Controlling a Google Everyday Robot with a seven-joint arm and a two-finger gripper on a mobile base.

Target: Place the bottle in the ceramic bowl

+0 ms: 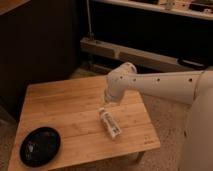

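The whitish bottle [109, 122] with a dark-printed label lies on its side on the right part of the wooden table [65, 110], its cap end pointing toward the arm. The gripper [106, 101] hangs from the white arm [160, 86] just above the bottle's upper end. The glossy black ceramic bowl [40, 145] sits at the table's front left corner, far from the gripper, with something small and pale inside it.
The table's right edge and front edge lie close to the bottle. A dark wall panel [40, 45] stands behind the table on the left. A long low metal shelf [145, 55] runs behind the arm. Speckled floor [170, 125] lies to the right.
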